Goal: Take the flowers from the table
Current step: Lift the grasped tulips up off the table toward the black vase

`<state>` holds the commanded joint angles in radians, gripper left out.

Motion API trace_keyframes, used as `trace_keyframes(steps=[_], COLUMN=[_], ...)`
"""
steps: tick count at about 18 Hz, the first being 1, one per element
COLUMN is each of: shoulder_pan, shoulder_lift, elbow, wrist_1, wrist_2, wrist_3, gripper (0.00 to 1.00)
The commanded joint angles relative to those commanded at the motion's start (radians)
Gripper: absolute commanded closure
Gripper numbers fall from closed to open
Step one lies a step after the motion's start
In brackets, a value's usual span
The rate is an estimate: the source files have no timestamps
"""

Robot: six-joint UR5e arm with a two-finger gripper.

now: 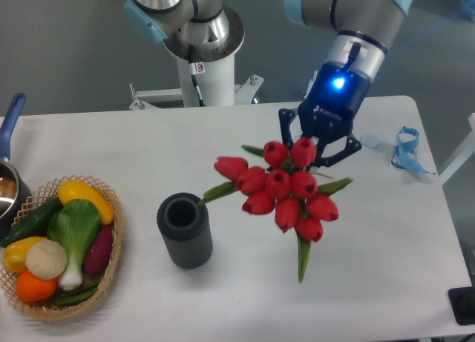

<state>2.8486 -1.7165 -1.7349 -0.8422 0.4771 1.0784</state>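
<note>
White and bare, the near strip of the table point(371, 297) lies under the hanging bunch, with open room out to its near and right edges. At near left a wicker basket point(111, 271) of vegetables sits close to the table's left edge, and just right of it a dark ribbed cylinder point(185, 229) stands upright, its open mouth showing. Above and to the right of that cylinder hang the flowers point(286, 190), red heads fanned toward the camera, one leaf reaching left toward the cylinder's rim and another drooping down toward the near edge; they appear clear of the table surface. The gripper point(320, 145) holds them by the stems just behind the heads, its jaws closed narrow around the bunch. The lift looks essentially made, so what remains seems to be carrying the bunch steadily, keeping the trailing leaf off the cylinder. Farther right, blue ribbon scraps point(404, 149) lie near the right edge. At the far side stands the arm's white pedestal point(211, 75).
</note>
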Motion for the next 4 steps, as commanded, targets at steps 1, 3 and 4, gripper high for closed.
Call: trace_keyframes(steps=[1,3,4], shoulder_pan=[0.002,0.003,0.003], shoulder_lift=[0.000,0.005,0.005], elbow=[0.000,0.000,0.000], wrist_1=[0.000,-0.002,-0.002], wrist_2=[0.000,0.000,0.000], wrist_3=[0.000,-0.002,-0.003], gripper=[0.95,0.95,0.95])
